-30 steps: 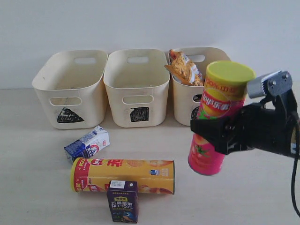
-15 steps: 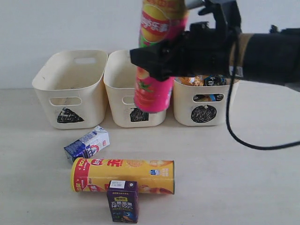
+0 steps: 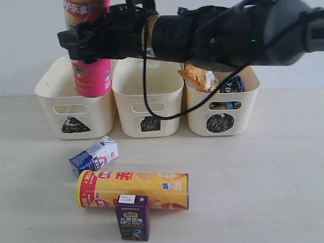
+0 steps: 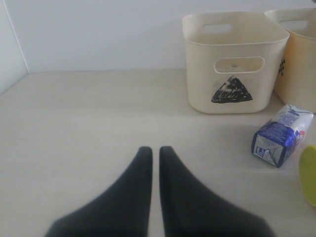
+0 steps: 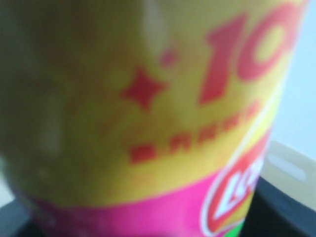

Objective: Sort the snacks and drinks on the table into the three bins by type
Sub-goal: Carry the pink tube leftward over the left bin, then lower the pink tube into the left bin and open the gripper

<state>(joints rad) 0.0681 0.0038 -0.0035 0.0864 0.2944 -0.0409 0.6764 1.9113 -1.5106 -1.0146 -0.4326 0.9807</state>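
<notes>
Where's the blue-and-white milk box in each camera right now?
Exterior: milk box lying left of centre, in front of the triangle bin.
Left wrist: in view, close to the same bin.
Right wrist: not in it; the pink tube fills it.
Shared landmark: the triangle bin.

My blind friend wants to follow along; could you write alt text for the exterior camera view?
A black robot hand holds a tall pink chip tube upright over the cream plastic bin marked with a triangle. On the pale table are a yellow-orange chip tube, a blue-and-white milk carton and a dark purple juice box.
</notes>
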